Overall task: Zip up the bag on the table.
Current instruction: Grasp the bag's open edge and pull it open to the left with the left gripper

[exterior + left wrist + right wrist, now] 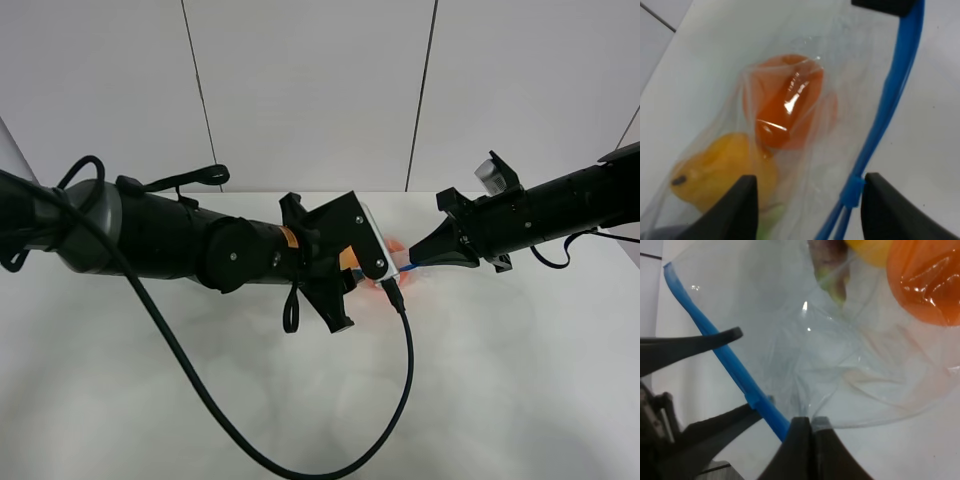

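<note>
The clear bag [805, 75] lies on the white table [500, 380], mostly hidden under my left arm in the exterior high view, where an orange patch [396, 249], a bit of yellow and a piece of the blue strip show. Its blue zipper strip [890, 105] carries a slider [852, 192]. An orange fruit [787, 105] and a yellow one [725, 170] show through the plastic. My left gripper [810, 200] is open, its fingers straddling the bag with the slider close to one finger. My right gripper [810, 427] is shut on the bag's corner at the end of the blue strip [740, 375]; it also shows in the exterior high view [413, 262].
A black cable [400, 400] from the left wrist camera loops across the table in front of the bag. A pale panelled wall [310, 90] stands behind the table. My left gripper's two black fingers [695, 345] show in the right wrist view on either side of the strip.
</note>
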Available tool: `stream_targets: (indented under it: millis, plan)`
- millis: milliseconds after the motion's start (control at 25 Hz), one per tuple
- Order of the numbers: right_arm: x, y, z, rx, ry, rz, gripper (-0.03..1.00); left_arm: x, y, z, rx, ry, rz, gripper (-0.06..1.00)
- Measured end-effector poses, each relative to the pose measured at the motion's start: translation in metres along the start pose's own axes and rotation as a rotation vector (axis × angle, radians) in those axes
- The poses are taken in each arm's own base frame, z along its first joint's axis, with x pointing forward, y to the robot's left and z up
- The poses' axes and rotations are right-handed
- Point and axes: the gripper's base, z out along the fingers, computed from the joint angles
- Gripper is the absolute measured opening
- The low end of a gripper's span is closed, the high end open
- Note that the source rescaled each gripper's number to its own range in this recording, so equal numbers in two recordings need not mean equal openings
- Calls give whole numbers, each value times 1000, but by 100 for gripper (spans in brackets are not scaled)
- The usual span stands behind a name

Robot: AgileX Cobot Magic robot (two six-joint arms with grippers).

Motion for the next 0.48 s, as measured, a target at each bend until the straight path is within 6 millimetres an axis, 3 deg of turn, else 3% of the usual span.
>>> stream_targets:
  millis: [480]
  plan:
    - [0,0,0,0,-2,0,0,0,-1,1,-3,-4,3,100]
